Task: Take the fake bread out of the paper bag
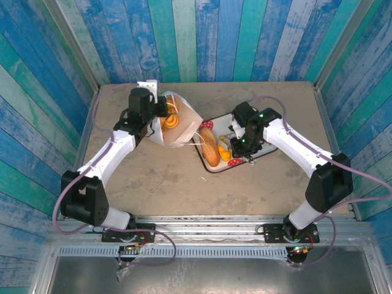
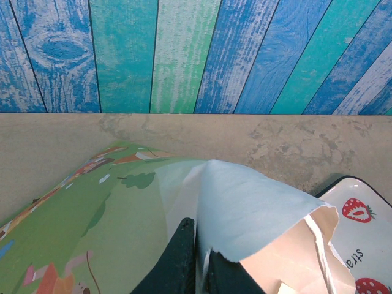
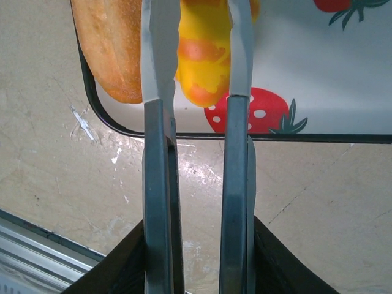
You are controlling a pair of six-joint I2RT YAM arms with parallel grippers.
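Right wrist: at twelve o'clock my right gripper pinches a croissant; left gripper clamps the paper bag; tan table, blue walls.

Bare table before the arms, paper bag and tray side by side blocking the middle

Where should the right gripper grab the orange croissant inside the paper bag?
Probably across its narrow middle, coming down through the open mouth. The top view shows the croissant from above, while the left gripper pinches the paper bag by its rim on the left, so the right side looks freer.
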